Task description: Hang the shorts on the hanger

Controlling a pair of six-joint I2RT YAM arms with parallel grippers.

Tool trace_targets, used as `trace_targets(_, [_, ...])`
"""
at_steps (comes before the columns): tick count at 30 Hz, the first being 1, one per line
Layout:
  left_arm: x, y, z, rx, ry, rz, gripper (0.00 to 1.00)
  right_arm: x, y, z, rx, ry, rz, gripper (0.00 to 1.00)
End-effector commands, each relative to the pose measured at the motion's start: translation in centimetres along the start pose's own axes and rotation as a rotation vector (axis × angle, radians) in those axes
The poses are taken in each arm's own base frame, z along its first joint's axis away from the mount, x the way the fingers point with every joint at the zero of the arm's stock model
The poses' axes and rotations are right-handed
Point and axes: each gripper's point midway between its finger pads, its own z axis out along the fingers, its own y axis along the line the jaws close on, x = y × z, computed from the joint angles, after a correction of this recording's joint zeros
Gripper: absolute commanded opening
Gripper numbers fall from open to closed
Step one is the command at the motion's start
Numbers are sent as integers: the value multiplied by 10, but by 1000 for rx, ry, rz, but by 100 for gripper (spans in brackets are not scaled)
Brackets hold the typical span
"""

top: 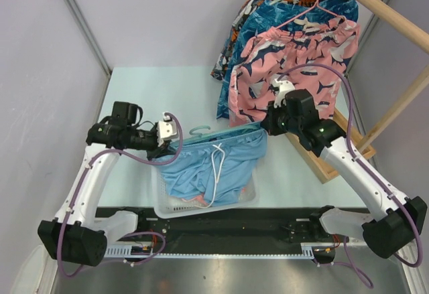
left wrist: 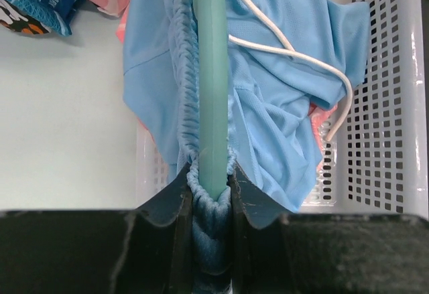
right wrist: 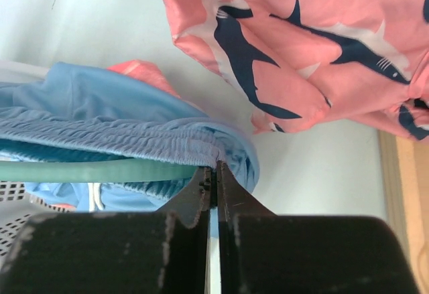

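Found sky-blue shorts near centre of pale table, held up over white mesh basket. Elastic waist strung along mint-green hanger, legs sagging down into basket. Hanger bar lying left to right between both arms, hook on far side. White drawstring dangling down front of cloth.

Logged left end effector at left end of hanger. Closed narrow on bar, with bunched waistband squeezed in alongside. Plain in left wrist view.

Logged right end effector at right end. Pinched almost flat on fold of waistband. Bar ending just beside one finger in right wrist view; cannot tell whether gripped too.

Noted salmon-pink cloth showing under blue fabric.

Further back and to right: pink shark-print shorts hanging on thin pink hanger from wooden rack, lower hem close above right arm. Blue patterned garment hanging just behind, partly covered.
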Motion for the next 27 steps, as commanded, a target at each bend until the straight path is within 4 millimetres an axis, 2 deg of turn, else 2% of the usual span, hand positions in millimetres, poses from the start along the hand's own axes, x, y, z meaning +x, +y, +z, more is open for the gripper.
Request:
trace_targets(1, [-2, 12, -6, -104, 75, -50, 0, -44, -6, -18, 101, -135, -79, 0])
trace_targets(2, [-11, 19, -9, -127, 56, -45, 0, -45, -2, -19, 88, -135, -89, 0])
trace_targets(5, [-20, 26, -7, -132, 45, -108, 0, -50, 11, -24, 55, -153, -118, 0])
trace_targets(9, [-30, 27, -4, -126, 18, -128, 0, -52, 15, -25, 52, -156, -133, 0])
trace_targets(10, [-33, 24, -4, -119, 1, -121, 0, -52, 15, -24, 52, -155, -137, 6])
trace_targets(12, [-39, 22, -5, -115, -21, -123, 0, -54, 15, -26, 43, -162, -150, 26])
trace_targets(13, [-41, 21, -5, -109, -31, -127, 0, -58, 17, -27, 28, -179, -157, 47])
trace_targets(16, [-55, 16, -9, -87, -72, -139, 0, -76, 21, -42, -9, -254, -202, 66])
trace_targets(17, [-62, 15, -11, -81, -93, -160, 0, -79, 28, -47, -50, -269, -222, 69])
trace_targets(19, [-69, 15, -12, -75, -111, -178, 0, -93, 35, -62, -81, -337, -317, 74])
trace_targets(21, [-79, 15, -15, -68, -134, -198, 0, -94, 54, -76, -186, -372, -428, 76])
trace_targets(22, [-83, 16, -16, -70, -144, -203, 0, -100, 60, -86, -211, -418, -528, 75])
trace_targets(24, [-93, 15, -19, -55, -170, -220, 0, -98, 82, -95, -291, -455, -637, 74])
trace_targets(27, [-110, 16, -24, -42, -208, -253, 0, -107, 103, -105, -289, -545, -830, 72])
